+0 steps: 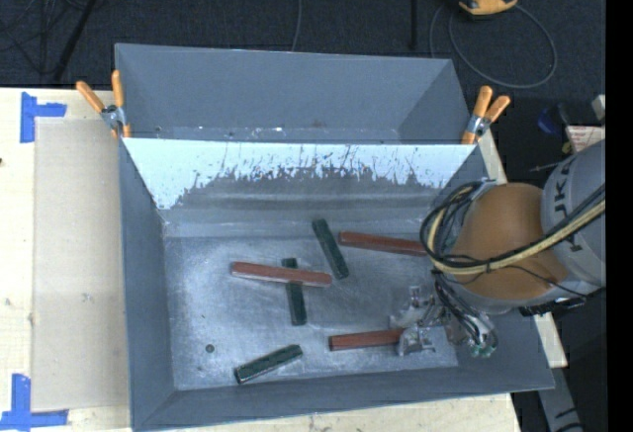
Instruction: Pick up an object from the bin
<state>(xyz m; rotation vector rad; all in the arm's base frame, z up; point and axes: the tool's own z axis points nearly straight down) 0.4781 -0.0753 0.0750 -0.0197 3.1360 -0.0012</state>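
The jaws are low in the bin's [297,104] near right corner, at the right end of the near red bar [358,341]. Wiring and metal parts crowd that spot, so it cannot be told whether the jaws are released or clenched, or whether they touch the bar. The near red bar lies flat on the bin floor, almost level across the view, its left end free and well apart from the other pieces. Up and to the right of the jaws is the orange cover [509,232] of the arm, with black and yellow cables [445,227] looped around its left side. Past the cover, by the foot of the far wall, lies the far red bar [381,243], its right end hidden under the cables. Just beside its left end is a tilted green bar [330,248], leaning from upper left to lower right. The lower end of this bar comes close to the right end of the middle red bar [282,274]. The middle red bar lies across an upright green bar [296,302]. A third green bar [267,363] lies alone near the front left of the floor, slightly tilted.
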